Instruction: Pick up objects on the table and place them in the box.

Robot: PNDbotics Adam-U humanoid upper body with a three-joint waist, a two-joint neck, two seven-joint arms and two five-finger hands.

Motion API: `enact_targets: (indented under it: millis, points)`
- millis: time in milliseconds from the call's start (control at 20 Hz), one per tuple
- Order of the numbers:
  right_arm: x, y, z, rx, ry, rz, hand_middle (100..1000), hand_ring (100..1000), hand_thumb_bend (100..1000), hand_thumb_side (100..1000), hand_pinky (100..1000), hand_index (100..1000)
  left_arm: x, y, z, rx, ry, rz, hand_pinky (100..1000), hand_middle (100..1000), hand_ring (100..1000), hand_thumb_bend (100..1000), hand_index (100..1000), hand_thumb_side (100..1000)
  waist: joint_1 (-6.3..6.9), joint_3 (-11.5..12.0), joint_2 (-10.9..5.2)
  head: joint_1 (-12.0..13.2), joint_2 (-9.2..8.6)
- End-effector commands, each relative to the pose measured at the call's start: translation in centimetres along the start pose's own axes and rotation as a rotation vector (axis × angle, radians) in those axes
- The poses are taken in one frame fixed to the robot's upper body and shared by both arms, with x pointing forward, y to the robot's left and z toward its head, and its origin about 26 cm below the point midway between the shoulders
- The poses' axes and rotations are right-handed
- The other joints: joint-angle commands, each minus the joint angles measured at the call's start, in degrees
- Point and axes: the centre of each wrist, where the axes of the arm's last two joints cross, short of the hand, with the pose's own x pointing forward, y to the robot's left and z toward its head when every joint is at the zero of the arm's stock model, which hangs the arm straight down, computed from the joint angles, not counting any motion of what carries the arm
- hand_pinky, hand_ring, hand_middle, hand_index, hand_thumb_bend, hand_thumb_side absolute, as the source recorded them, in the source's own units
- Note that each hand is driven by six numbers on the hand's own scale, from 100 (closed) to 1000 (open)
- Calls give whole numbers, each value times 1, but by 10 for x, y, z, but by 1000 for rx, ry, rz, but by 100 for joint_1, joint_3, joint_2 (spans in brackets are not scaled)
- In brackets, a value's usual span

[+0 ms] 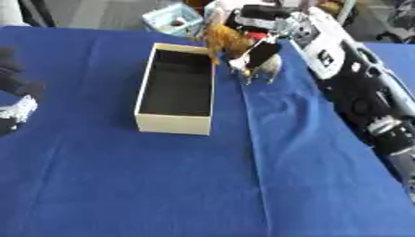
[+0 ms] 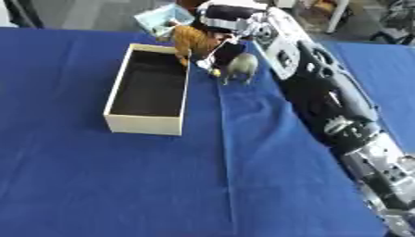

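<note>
A cream box [image 1: 174,124] with a dark inside stands open on the blue table [image 1: 162,185]. By its far right corner is a brown toy animal [image 1: 222,40], its legs over the box's rim. Just right of it a grey toy animal [image 1: 267,67] stands on the cloth. My right arm [image 2: 324,99] reaches up the right side, and my right hand [image 2: 228,19] sits right over both toys, a black part of it coming down between them. It holds the brown toy. My left hand [image 1: 15,95] shows only partly at the left edge.
A light blue container [image 1: 172,19] and other clutter lie past the table's far edge. A fold in the cloth runs from the toys toward the near edge. The box's inside looks bare.
</note>
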Motion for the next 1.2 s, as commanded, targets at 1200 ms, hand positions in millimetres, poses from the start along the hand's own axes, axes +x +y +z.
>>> enact_targets:
  millis: [1200]
  points:
    - [4, 59, -43, 161, 134, 77, 804, 798, 460, 468, 774, 879, 12, 1, -10, -15, -49, 5, 536, 592, 576, 389, 798, 195, 18, 149, -35, -210, -122]
